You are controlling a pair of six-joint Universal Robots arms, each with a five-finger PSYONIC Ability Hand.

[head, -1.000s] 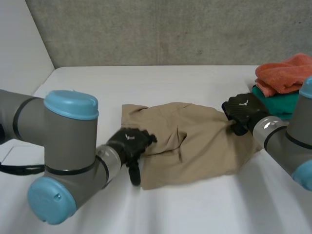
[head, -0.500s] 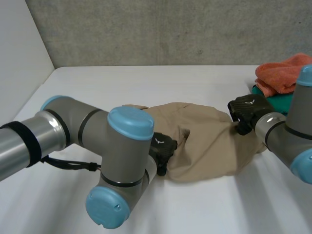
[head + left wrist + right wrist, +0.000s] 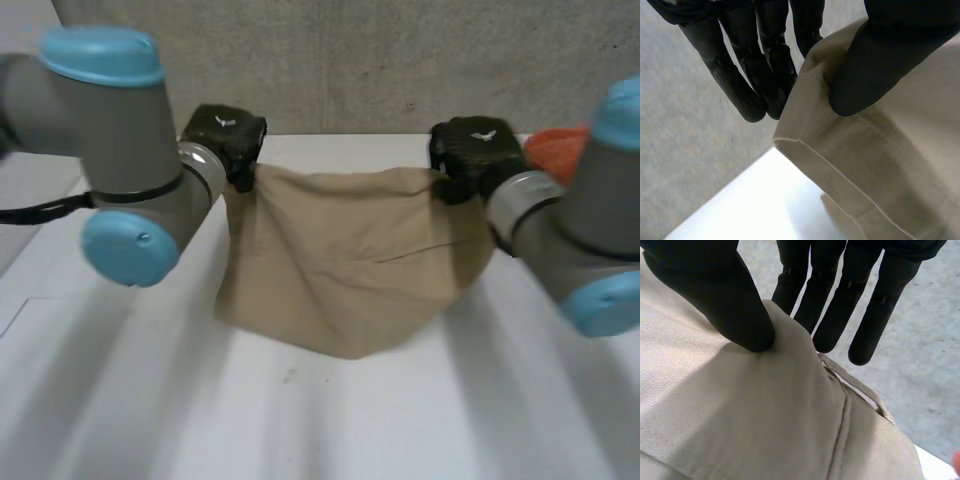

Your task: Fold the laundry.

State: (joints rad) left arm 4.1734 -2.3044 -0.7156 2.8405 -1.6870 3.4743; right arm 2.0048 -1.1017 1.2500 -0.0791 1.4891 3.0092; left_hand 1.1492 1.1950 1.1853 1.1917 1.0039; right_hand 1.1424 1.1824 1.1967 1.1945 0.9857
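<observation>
1. Counter (image 3: 300, 420): one, white. The lower bulge of the cloth appears to rest on it about midway between the arms; I can't confirm the contact.
2. Tan garment (image 3: 350, 260): one. It hangs as a sheet between the two hands, held by its upper corners. The upper edge runs hand to hand across the counter, nearly level and only slightly slack, and that is its long axis. The body of the cloth lies below both hands and sags to a rounded low point.
3. Arms: two. The left arm (image 3: 110, 110) and right arm (image 3: 570, 230) flank the cloth, both raised well above the counter.
4. Left hand (image 3: 225, 135): clamped on the upper left corner. Its wrist view shows the thumb pressing the hemmed edge against straight fingers.
5. Right hand (image 3: 475, 150): clamped on the upper right corner the same way, thumb on the near face and fingers behind it.
6. Orange cloth (image 3: 558, 150): one, just behind the right hand and not touching the tan garment.
7. Loop (image 3: 860, 390): one narrow strip of fabric at the edge, beside the right hand's fingertips.
8. Judgement for your next move: neither hand is nearer, since each already holds a corner. The fold depends on keeping the upper edge level and parallel to the low point. Carry both hands together, or the sheet will skew as it lays down.
</observation>
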